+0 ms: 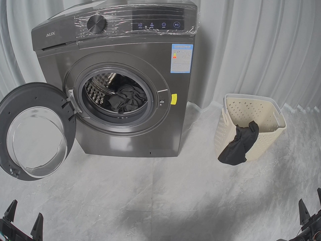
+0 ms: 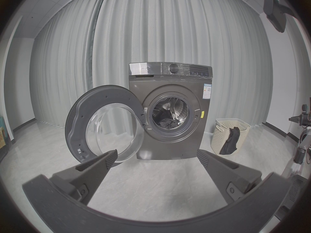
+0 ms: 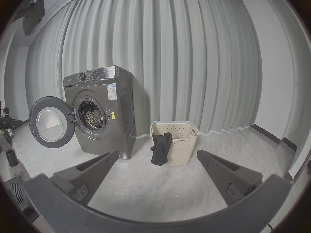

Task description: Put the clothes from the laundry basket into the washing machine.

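Clothes status: one draped garment (image 1: 240, 144), dark, hangs over the front rim of the laundry basket (image 1: 264, 112), half inside and half out. I judge this leaves a free fold that is easy to pinch. A loaded garment (image 1: 126, 99), also dark, lies in the drum of the washing machine (image 1: 110, 47), so I rate the task as partly done. The door (image 1: 20, 97) stands swung wide to my left, leaving the opening unobstructed for loading. The basket sits on the floor near the machine's right side, which keeps the carry short. My left gripper (image 2: 156, 155) and right gripper (image 3: 156, 155) are both spread wide and hold nothing. Both sit low, well apart from basket and machine. The floor (image 1: 167, 191) is smooth grey marbled tile. A pale pleated curtain (image 1: 254, 34) covers the wall behind
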Controlling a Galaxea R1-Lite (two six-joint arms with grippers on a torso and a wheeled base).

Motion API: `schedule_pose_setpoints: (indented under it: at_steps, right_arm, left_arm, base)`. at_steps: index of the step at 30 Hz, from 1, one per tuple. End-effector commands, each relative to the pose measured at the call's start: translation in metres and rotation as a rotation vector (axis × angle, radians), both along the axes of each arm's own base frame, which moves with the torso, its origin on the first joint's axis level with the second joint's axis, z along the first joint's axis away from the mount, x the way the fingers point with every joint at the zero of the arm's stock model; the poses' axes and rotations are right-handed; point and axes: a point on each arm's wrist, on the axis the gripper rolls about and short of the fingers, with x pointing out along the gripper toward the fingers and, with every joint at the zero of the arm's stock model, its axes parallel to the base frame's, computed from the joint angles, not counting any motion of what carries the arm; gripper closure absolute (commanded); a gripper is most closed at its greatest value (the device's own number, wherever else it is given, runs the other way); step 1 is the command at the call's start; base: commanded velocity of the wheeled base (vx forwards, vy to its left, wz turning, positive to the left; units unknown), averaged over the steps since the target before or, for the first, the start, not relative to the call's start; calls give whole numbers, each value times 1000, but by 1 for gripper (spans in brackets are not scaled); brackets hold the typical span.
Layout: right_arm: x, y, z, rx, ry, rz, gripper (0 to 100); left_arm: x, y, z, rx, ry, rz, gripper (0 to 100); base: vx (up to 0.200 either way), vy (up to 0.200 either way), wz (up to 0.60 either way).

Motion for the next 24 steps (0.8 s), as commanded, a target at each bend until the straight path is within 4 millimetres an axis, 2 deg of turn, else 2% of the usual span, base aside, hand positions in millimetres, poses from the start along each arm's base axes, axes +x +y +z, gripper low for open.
schedule_pose_setpoints:
  at_steps: [1,24]
  right_arm:
    - [0,0,-5,0,3,0,0]
    - [0,0,-5,0,3,0,0]
  left_arm:
    - [0,0,-5,0,3,0,0]
    - [0,0,-5,5,2,-2,0]
  base:
    - [0,-200,0]
    - [0,-200,0]
